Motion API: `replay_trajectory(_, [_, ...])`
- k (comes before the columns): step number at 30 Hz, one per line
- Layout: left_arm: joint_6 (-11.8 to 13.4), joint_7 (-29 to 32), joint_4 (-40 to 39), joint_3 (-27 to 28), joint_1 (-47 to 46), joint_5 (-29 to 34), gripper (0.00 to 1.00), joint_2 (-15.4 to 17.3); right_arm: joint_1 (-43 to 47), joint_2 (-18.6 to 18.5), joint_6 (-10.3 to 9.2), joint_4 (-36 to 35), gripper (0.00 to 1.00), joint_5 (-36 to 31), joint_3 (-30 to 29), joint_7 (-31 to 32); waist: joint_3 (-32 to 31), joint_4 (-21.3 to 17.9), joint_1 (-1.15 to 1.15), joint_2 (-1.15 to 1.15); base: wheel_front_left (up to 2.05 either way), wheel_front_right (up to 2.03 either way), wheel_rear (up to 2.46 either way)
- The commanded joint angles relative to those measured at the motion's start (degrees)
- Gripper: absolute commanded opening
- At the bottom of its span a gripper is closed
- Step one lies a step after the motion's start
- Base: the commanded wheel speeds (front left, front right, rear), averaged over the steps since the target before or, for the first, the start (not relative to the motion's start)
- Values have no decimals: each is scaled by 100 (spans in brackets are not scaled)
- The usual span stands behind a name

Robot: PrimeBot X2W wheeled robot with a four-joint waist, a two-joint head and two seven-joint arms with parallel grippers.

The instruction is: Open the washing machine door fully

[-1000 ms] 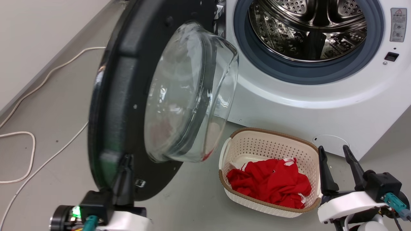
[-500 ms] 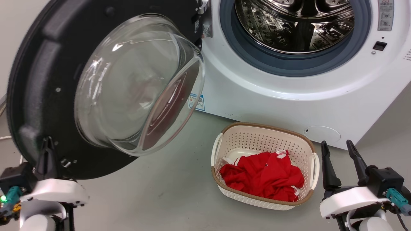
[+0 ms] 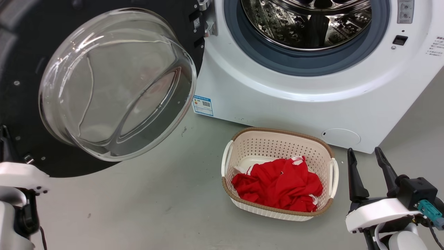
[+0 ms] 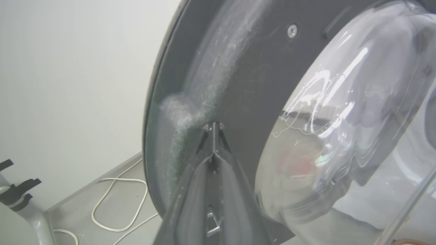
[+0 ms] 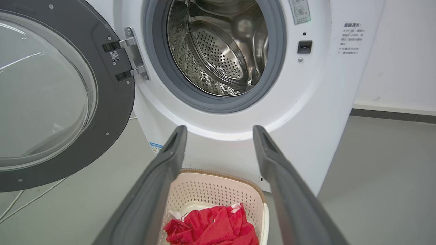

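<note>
Right tool (image 3: 364, 152) released, empty, low right beside the basket (image 3: 281, 132) of red cloth (image 3: 277, 184) on the floor. Left tool (image 4: 214, 126) clenched, tips against the black inner face of the washing machine door (image 3: 114, 83). Door stands wide open, left of the drum (image 3: 305, 24).

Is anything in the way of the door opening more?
Nothing visible blocks the washing machine door. Past its rim the left wrist view shows wall and a white cable lying on the floor. The left gripper, shut, has its tips against the door's inner face.
</note>
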Motion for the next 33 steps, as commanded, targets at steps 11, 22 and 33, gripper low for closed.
replay_trajectory(11, [-53, -49, 76, 297, 116, 275, 0, -144, -41, 7, -4, 56, 100, 31, 26, -41, -109, -176, 0, 0, 0, 0, 0])
replay_trajectory(22, [46, -45, -1593, 35, 1469, 1130, 14, -1074, 106, 6, -4, 14, 100, -20, 133, -79, -483, -557, 0, 0, 0, 0, 0])
replay_trajectory(33, [-207, -40, -1865, -623, 1391, 1622, 100, -1713, 205, 7, -4, -215, 100, -50, 244, -79, -657, -1200, 0, 0, 0, 0, 0])
